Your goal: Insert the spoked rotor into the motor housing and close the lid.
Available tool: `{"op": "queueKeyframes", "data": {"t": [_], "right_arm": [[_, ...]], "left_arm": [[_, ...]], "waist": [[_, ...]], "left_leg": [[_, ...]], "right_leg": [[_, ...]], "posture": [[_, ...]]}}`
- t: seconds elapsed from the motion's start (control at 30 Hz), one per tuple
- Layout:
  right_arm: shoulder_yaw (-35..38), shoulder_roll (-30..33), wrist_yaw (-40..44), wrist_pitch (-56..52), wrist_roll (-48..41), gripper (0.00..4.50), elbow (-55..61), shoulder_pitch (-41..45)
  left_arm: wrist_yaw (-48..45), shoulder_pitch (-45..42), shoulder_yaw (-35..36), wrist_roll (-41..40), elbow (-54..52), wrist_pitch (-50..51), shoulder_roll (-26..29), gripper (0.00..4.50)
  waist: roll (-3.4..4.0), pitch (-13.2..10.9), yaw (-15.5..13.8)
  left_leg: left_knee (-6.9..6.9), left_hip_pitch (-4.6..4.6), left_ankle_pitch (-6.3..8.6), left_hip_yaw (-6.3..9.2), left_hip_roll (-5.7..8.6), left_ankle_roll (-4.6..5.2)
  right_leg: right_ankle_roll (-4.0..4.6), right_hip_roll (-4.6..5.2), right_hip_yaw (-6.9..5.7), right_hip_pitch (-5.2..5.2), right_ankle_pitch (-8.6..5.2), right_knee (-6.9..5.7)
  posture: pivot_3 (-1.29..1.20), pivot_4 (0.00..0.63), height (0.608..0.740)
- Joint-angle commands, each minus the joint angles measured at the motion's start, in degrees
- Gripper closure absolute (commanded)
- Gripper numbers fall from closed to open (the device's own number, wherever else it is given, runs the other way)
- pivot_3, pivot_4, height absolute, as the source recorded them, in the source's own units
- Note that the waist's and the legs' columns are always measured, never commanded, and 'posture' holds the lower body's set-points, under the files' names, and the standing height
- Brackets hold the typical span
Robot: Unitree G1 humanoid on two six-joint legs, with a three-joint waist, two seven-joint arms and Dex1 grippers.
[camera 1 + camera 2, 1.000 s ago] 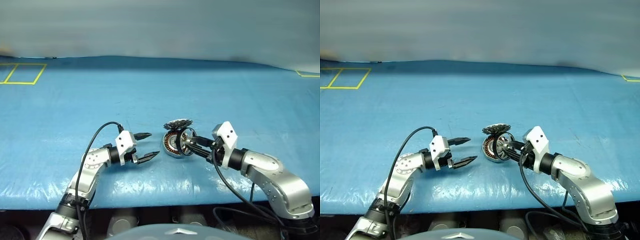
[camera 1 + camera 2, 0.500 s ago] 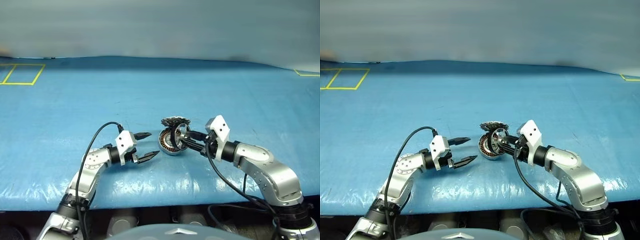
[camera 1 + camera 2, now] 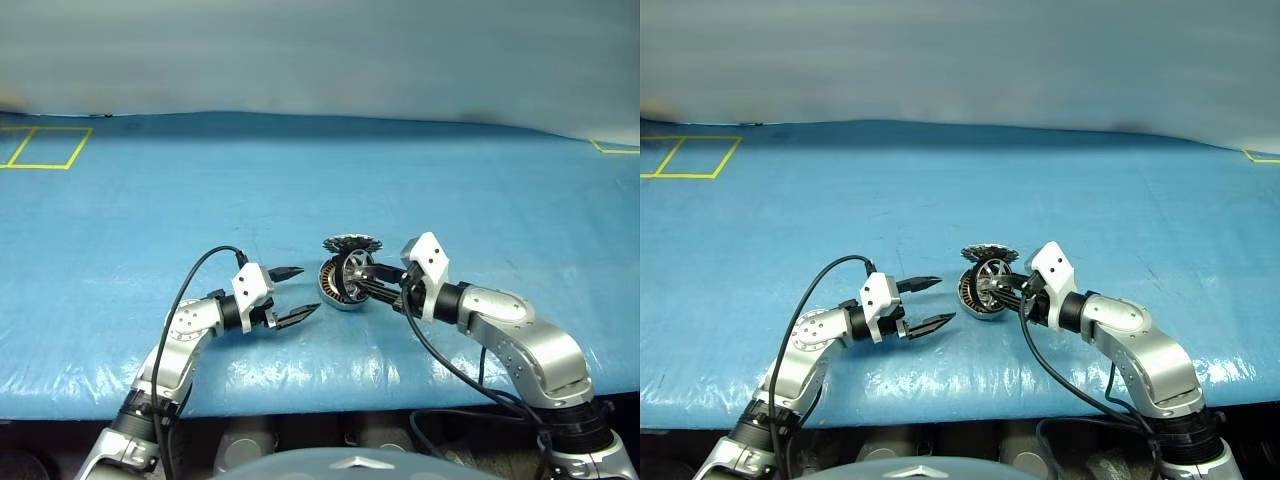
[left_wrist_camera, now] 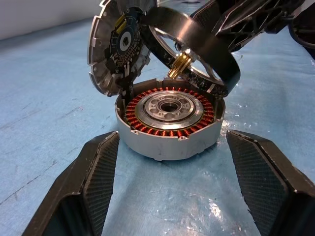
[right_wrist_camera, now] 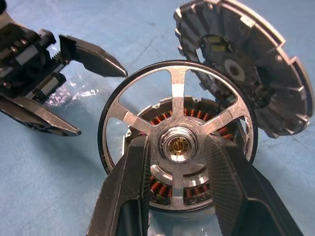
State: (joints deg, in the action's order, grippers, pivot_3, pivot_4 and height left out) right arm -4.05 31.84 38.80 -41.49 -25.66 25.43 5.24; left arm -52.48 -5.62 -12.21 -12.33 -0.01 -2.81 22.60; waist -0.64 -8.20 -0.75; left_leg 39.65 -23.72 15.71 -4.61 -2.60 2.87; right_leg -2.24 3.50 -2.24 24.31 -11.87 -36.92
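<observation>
The step in hand is the insertion itself. The right hand [image 5: 179,196] grips the rotor [image 5: 177,147], its two black fingers clamped either side of the silver hub, and holds it tilted just above the open mouth of the housing [image 4: 170,123]. The wheel is not yet seated: in the left wrist view one edge dips toward the rim while the other rides high, and a brass-coloured shaft end points down at the central bearing.

The housing sits on the blue surface [image 3: 300,180], between the two hands. The lid [image 4: 115,46] stands nearly on edge at the housing's far side, leaning against its rim or touching it; I cannot tell which.

The left hand [image 3: 292,294] is released, fingers spread wide and holding nothing, aimed at the housing from just beside it.

By my reading, the next move calls for levelling the rotor so its shaft lines up with the bearing, then lowering it straight in. A tilted entry would likely catch the ring on the rim. The lid then needs tipping over onto the top.

The rotor is a thin dark ring with flat silver spokes and a bright hub. The housing is a shallow grey shell lined with copper windings. The lid is a grey disc, ribbed around its edge, with a dark circuit-like inner face.
</observation>
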Motion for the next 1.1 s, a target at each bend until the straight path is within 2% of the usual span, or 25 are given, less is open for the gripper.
{"op": "queueKeyframes", "data": {"t": [0.03, 0.27, 0.47, 0.83, 0.93, 1.1], "right_arm": [[0.78, 0.5, 0.6, -0.05, -1.01, 3.21, 0.91, 0.91], [-1.87, 1.19, 0.34, 0.48, 1.55, 3.21, 0.44, 1.46], [-2.25, 0.77, -0.47, 0.3, 2.04, 1.3, -0.03, 2.22], [1.47, -0.41, 0.25, 1.24, -1.6, 1.3, 1.68, 1.48], [1.34, -1.65, 0.12, 2.06, -2.28, 1.86, 2.02, 0.66], [-2.12, -4.47, -1.56, 3.44, -0.25, 3.5, 0.3, 0.38]], "left_arm": [[0.06, -0.26, -0.33, -0.05, -2.26, 0.02, -0.02, 0.76], [0.08, -0.32, -0.42, -0.18, -2.25, -0.03, -0.23, 0.76], [0.54, -0.13, -0.38, -0.28, -2.95, 0.54, -0.34, 0.76], [0.83, 0.17, -0.27, -0.6, -3.09, 0.78, -0.44, 0.76], [0.99, 0.17, -0.24, -0.43, -3.2, 0.79, -0.35, 0.76], [1.01, -0.03, -0.31, -0.35, -2.95, 0.77, -0.21, 0.76]], "waist": [[0.0, 0.0, 0.0], [0.0, 0.0, 0.02], [0.0, 0.0, 0.01], [0.0, 0.0, 0.01], [0.0, 0.0, 0.01], [0.01, 0.0, 0.05]], "left_leg": [[0.0, 0.0, 0.0, 0.0, 0.0, 0.0], [0.0, 0.02, 0.0, 0.0, 0.0, 0.0], [0.0, 0.01, 0.0, 0.0, 0.0, 0.0], [0.0, 0.01, 0.0, 0.0, 0.0, 0.0], [0.0, 0.0, 0.0, 0.0, 0.0, 0.0], [0.0, 0.01, 0.0, -0.01, -0.01, 0.0]], "right_leg": [[0.0, -0.01, 0.0, 0.0, 0.0, 0.0], [0.0, -0.01, 0.0, -0.01, 0.0, 0.0], [0.0, -0.01, 0.0, 0.0, 0.0, -0.01], [0.0, -0.01, -0.01, 0.0, 0.0, 0.0], [0.0, -0.01, 0.0, 0.0, 0.0, 0.0], [0.0, -0.01, 0.0, 0.0, 0.0, 0.0]], "posture": [[0.0, 0.15, 0.74], [0.0, 0.15, 0.74], [0.0, 0.15, 0.74], [0.0, 0.15, 0.74], [0.0, 0.15, 0.74], [0.0, 0.15, 0.74]]}}
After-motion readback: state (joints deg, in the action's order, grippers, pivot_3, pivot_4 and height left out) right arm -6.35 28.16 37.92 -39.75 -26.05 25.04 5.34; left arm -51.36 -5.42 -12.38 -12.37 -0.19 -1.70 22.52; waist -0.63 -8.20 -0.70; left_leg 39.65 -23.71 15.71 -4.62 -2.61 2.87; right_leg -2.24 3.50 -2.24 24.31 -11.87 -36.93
